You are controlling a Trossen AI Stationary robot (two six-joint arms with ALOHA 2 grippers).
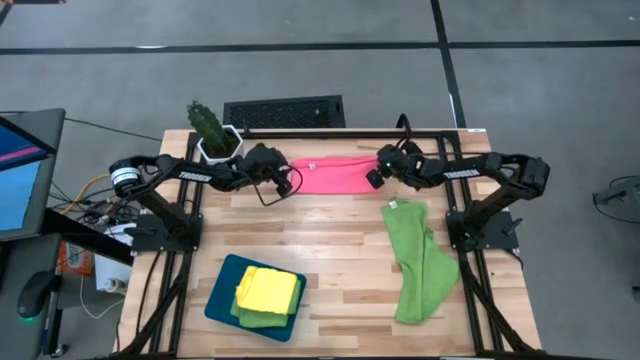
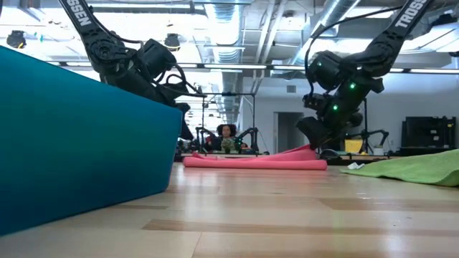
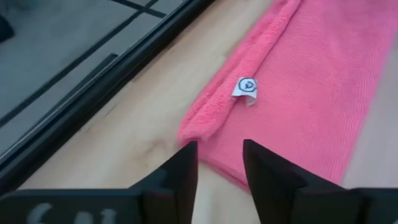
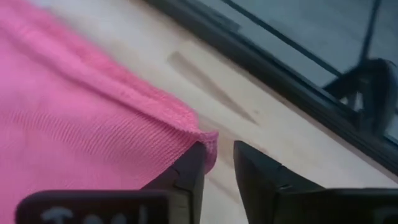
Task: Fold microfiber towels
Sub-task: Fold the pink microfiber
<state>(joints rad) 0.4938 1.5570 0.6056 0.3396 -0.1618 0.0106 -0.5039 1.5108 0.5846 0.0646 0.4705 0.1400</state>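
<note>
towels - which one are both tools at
The pink towel, folded into a strip at the table's far edge, with one tool at each end. The green one lies loose, and the yellow one sits on the tray.

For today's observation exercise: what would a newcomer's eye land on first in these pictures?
The bright pink towel, folded into a long strip at the table's far edge, with the left gripper and right gripper at its two ends, fingers parted. Next, the yellow towel stacked on the teal tray, near-left, and a rumpled green towel, right.
</note>
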